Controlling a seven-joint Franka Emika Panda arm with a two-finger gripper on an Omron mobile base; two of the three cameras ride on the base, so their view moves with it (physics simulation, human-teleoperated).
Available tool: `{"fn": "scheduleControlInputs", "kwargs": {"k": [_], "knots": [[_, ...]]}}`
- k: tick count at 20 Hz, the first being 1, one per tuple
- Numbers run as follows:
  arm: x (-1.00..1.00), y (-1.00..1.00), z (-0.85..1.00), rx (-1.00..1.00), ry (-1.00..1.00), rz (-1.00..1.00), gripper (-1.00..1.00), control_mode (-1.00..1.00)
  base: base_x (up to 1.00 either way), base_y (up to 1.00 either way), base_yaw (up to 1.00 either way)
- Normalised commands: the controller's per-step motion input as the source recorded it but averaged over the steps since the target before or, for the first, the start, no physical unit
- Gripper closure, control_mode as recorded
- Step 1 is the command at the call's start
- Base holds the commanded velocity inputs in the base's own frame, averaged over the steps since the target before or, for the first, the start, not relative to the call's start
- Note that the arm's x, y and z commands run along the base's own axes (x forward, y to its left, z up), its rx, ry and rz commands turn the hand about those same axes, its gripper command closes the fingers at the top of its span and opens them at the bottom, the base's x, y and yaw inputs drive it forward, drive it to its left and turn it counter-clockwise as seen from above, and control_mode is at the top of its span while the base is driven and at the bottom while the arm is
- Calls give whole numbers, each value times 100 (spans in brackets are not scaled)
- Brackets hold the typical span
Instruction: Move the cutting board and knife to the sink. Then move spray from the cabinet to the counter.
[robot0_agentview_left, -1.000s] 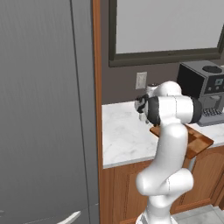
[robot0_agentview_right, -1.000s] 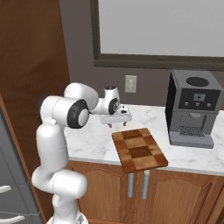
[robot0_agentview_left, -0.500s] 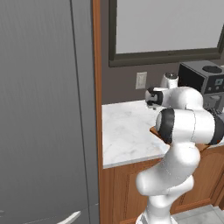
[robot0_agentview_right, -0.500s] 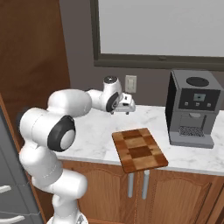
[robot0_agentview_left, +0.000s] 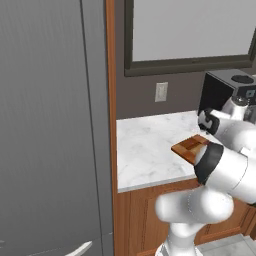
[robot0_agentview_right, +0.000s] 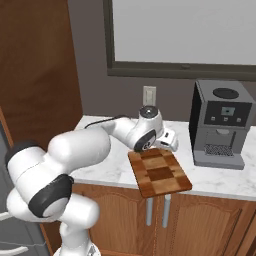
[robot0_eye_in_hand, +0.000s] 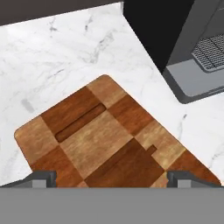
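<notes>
Your gripper (robot0_eye_in_hand: 112, 179) hangs wide open and empty over the cutting board (robot0_eye_in_hand: 109, 140), which lies flat on the worktop (robot0_agentview_right: 107, 170) with its front end past the edge. This looks like the approach to the first pickup, so next you need to lower and close across the board. Mind the coffee machine (robot0_agentview_right: 220, 125) standing close at 2 o'clock from the board in the right base view.

My arm (robot0_agentview_right: 80, 150) is glossy white, built of rounded, bulbous segments with dark grey bands at the joints. My hand is white too, ending in small dark grey fingers (robot0_eye_in_hand: 41, 178).
</notes>
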Motion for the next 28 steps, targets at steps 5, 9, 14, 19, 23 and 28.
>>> {"fn": "scheduleControlInputs", "kwargs": {"k": [5, 9, 14, 19, 23, 28], "knots": [[-96, -89, -1, 8, 9, -15, -100, -100, 0, 0, 0], [-7, -3, 4, 8, 7, 4, -100, -100, 0, 0, 0], [-33, -19, -22, 16, 13, 9, -100, -100, 0, 0, 0], [-53, -24, -28, 17, 14, 10, -100, -100, 0, 0, 0], [-50, -19, -12, 18, 15, 7, -100, -100, 0, 0, 0], [-27, 0, -11, 23, 11, 1, -100, -100, 0, 0, 0]]}}
